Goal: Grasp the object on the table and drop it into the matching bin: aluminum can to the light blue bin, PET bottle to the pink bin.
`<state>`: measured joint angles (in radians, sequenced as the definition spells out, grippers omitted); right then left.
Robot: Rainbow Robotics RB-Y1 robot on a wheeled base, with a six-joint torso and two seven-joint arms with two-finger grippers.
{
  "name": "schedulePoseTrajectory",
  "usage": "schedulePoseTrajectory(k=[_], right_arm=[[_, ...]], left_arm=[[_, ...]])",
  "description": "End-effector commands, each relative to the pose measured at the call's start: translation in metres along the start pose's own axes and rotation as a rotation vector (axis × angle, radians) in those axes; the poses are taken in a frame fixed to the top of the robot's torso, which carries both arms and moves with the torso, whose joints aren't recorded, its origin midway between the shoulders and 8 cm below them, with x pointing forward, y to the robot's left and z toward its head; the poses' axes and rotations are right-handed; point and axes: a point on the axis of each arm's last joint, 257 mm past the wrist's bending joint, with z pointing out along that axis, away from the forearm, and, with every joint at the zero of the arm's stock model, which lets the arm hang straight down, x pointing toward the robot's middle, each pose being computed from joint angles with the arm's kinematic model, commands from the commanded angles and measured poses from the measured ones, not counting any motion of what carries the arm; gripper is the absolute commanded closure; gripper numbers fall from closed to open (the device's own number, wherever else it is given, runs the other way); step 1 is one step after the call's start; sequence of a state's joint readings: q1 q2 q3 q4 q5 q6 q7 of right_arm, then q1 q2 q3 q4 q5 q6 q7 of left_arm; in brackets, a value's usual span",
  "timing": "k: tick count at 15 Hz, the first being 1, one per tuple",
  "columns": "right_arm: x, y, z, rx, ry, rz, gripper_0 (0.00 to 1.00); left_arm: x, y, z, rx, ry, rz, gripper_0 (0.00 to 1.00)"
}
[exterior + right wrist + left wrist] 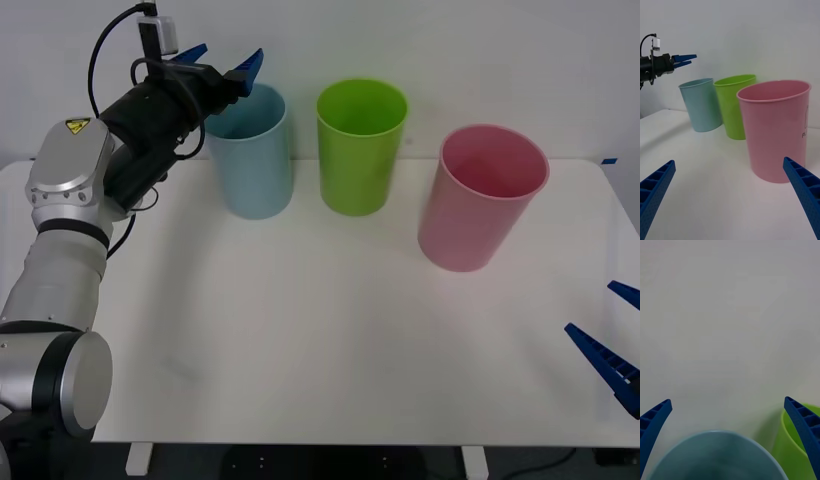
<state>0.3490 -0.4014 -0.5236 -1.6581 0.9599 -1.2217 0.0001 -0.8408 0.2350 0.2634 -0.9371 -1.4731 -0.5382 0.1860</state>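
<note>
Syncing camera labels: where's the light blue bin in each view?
Front: light blue bin far left of the three, under the open left gripper.
Right wrist: blue bin farthest back, beyond the pink bin.
Left wrist: its rim between the fingers.
Shared landmark: green bin beside it.

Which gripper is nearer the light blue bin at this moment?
Left. The left gripper is raised, open, right above the light blue bin's rim. The right gripper is open, low at the table's near right edge, beyond the pink bin.
</note>
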Motion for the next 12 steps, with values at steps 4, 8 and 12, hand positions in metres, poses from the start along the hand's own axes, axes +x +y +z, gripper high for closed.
schedulePoseTrajectory(k=[4, 8, 12], right_arm=[[0.000, 0.000, 0.000, 0.000, 0.000, 0.000, 0.00], [0.000, 0.000, 0.000, 0.000, 0.000, 0.000, 0.00], [0.000, 0.000, 0.000, 0.000, 0.000, 0.000, 0.00]], left_arm=[[0.001, 0.001, -0.028, 0.029, -0.042, -0.034, 0.00], [0.003, 0.006, -0.071, 0.046, -0.074, -0.037, 0.00], [0.006, 0.016, -0.121, 0.099, -0.069, -0.022, 0.00]])
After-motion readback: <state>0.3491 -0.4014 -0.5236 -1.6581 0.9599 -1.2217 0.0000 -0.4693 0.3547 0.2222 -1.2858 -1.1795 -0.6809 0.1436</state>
